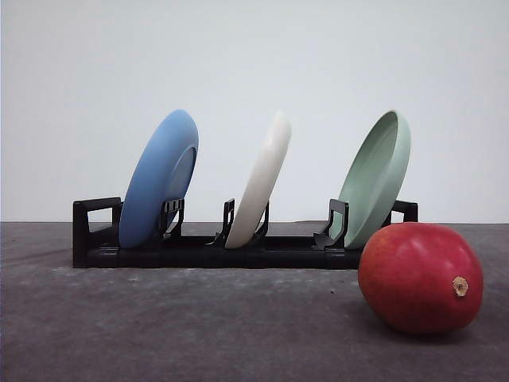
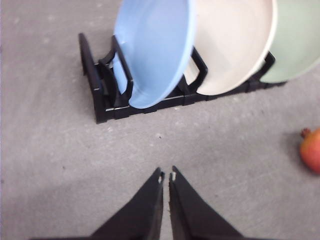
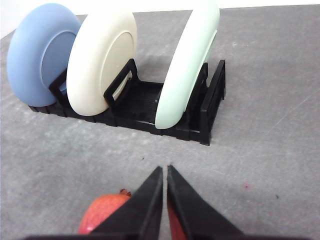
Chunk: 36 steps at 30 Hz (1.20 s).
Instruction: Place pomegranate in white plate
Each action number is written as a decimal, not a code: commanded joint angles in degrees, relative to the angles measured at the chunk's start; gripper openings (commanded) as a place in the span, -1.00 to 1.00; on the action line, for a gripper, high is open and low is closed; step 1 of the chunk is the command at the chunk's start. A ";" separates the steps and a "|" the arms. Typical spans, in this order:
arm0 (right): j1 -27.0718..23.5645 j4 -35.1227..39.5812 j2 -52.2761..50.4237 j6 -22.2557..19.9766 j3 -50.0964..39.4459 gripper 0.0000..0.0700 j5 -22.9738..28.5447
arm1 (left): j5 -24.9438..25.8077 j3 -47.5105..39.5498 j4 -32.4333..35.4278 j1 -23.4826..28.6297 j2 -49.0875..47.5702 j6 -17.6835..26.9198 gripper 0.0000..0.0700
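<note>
On the grey tabletop point(image 1: 159, 334), the pomegranate point(image 1: 420, 276) is laid nearest, long axis sideways, stem scar rightward, both closed, empty grippers point(image 2: 166, 176) point(image 3: 164, 170) above, the racked white plate point(image 1: 260, 181) seen before a white wall point(image 1: 254, 56).

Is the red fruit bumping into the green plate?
Apart. In the left wrist view, bare table lies between the pomegranate and the green plate standing in the black rack.

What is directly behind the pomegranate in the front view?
Behind the pomegranate stands the pale green plate, upright in the right end of the black rack. The fruit covers little of the plate's lower edge but much of the rack's end there.
</note>
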 commanded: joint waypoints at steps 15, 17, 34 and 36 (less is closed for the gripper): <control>0.20 0.62 0.11 -0.68 1.01 0.03 -0.28 | 4.25 1.44 5.42 -5.23 0.80 5.04 0.21; 0.20 0.62 0.11 -0.68 1.01 0.03 -0.47 | 4.20 1.43 6.58 -7.08 1.53 6.18 0.21; 0.24 0.99 0.11 -0.68 1.01 0.03 -1.55 | -6.63 1.44 27.60 -22.44 22.02 9.28 0.21; 0.24 0.99 0.11 -0.68 1.01 0.03 -1.55 | -8.34 1.44 31.73 -23.85 25.19 9.28 0.21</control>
